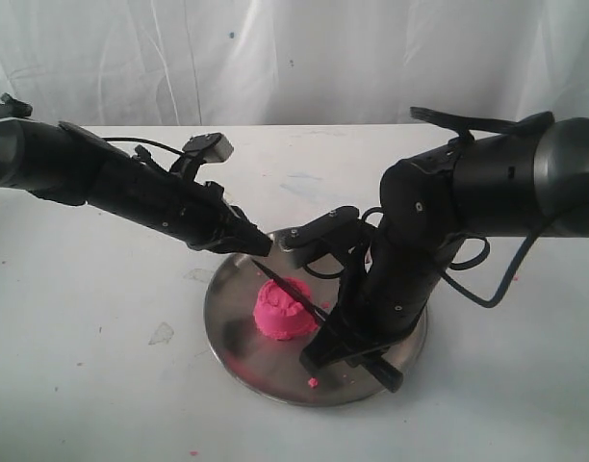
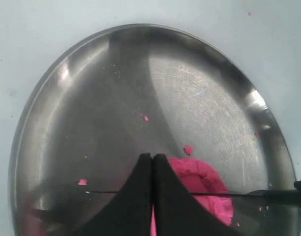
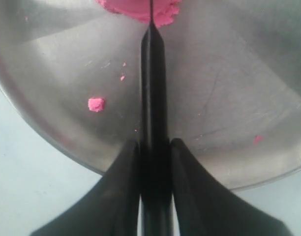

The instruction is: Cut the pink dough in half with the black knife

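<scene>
I see a white surface (image 1: 102, 366) carrying a round steel plate (image 1: 232, 322) near its middle. A few tiny pink crumbs (image 1: 192, 452) lie on the plate just inside its near rim.

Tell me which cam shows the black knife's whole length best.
Exterior view: the black knife runs from the right hand across the pink dough, tip included. Right wrist view shows mainly the handle clamped between the fingers, blade edge-on. Left wrist view shows only a thin blade line over the dough.
</scene>
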Available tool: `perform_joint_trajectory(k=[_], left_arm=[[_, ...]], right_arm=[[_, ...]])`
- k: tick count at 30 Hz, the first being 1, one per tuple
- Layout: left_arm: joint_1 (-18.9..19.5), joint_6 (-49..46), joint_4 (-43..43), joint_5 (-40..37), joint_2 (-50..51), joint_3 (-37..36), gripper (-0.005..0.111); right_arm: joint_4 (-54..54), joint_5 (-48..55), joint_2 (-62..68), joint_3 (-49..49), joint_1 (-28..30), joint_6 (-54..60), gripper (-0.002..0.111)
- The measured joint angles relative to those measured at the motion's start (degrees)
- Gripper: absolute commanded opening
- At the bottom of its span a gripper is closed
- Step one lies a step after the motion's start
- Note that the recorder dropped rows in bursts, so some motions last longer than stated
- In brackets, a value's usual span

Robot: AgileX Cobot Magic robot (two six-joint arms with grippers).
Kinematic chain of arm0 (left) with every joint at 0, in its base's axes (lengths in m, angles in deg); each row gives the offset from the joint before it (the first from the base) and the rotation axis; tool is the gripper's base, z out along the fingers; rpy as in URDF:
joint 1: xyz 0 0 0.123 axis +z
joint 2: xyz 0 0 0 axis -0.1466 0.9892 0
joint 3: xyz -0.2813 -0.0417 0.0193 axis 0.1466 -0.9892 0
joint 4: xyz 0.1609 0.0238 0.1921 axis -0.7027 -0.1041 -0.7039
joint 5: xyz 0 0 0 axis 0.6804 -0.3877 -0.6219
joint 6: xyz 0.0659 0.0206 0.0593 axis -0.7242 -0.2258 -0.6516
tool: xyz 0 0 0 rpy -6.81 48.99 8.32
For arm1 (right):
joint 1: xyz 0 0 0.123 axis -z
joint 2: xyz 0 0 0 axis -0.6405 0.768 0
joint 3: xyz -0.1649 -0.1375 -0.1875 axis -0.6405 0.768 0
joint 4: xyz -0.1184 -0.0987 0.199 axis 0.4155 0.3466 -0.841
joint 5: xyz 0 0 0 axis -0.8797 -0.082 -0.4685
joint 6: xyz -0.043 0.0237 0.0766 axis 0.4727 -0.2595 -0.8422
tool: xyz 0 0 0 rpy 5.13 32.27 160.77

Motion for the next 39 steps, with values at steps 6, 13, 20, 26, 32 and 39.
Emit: perform_joint_trajectory(k=[6, 13, 20, 26, 32, 39], left_arm=[[-0.13, 0.13, 0.0, 0.3, 0.0, 0.0, 0.0], [-1.71, 0.02, 0.59, 0.77, 2.09, 0.0, 0.0], [-1.78, 0.02, 0.79, 0.77, 2.2, 0.0, 0.0], [-1.78, 0.02, 0.79, 0.77, 2.2, 0.0, 0.0], [-1.78, 0.02, 1.43, 0.77, 2.89, 0.0, 0.0], [-1.78, 0.02, 2.01, 0.66, 3.6, 0.0, 0.0]], right_arm=[[0.0, 0.0, 0.0, 0.0, 0.0, 0.11, 0.0], [0.0, 0.0, 0.0, 0.0, 0.0, 0.22, 0.0], [0.0, 0.0, 0.0, 0.0, 0.0, 0.22, 0.0], [0.0, 0.0, 0.0, 0.0, 0.0, 0.22, 0.0], [0.0, 0.0, 0.0, 0.0, 0.0, 0.22, 0.0], [0.0, -0.1, 0.0, 0.0, 0.0, 0.22, 0.0]])
